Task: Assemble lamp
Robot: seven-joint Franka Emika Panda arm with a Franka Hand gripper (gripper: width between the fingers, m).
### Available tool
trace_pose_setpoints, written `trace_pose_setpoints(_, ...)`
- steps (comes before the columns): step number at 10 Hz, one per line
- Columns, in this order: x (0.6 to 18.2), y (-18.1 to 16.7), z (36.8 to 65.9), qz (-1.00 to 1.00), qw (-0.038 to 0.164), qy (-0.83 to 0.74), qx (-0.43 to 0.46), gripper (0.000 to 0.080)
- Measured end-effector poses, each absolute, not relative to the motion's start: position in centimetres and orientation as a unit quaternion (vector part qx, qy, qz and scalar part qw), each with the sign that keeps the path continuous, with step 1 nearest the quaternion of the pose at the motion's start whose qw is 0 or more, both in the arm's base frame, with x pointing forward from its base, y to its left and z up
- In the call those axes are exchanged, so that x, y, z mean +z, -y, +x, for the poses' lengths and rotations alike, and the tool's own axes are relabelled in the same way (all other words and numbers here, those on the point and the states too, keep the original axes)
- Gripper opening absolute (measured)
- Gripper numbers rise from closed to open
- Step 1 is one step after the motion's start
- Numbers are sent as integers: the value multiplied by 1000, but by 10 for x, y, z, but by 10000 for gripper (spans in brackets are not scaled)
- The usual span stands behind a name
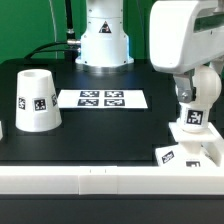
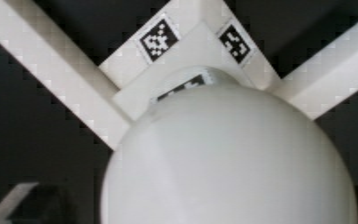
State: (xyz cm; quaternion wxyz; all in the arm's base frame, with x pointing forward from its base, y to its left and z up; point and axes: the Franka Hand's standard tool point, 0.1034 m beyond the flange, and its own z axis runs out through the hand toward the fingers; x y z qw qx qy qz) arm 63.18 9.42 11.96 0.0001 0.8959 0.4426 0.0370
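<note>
Bulb [image 2: 211, 150], nearest the wrist camera, stands upright over the base [image 2: 194, 45]; whether it is seated cannot be told. Shade [image 1: 35, 100] stands well apart on the table [image 1: 100, 135], out of the way. Base lodges in the white rail's [image 1: 100, 180] corner, likely for bracing. Gripper [image 1: 192, 103] straddles the bulb, jaws fully spread, apparently released.

A black table [image 1: 110, 135] filled the middle of the frame, evenly lit, with a faint sheen; a white rail [image 1: 100, 182] ran along its near edge across the lower frame; at upper left the backdrop [image 1: 25, 20] was green; a black cable [image 1: 45, 47] trailed there.
</note>
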Motion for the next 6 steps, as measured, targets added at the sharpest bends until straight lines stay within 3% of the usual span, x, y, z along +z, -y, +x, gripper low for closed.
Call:
trace_pose_setpoints(3, 118, -91, 632, 847, 4, -530, 36, 698)
trace_pose_setpoints(6, 118, -88, 634, 774, 20, -631, 36, 698)
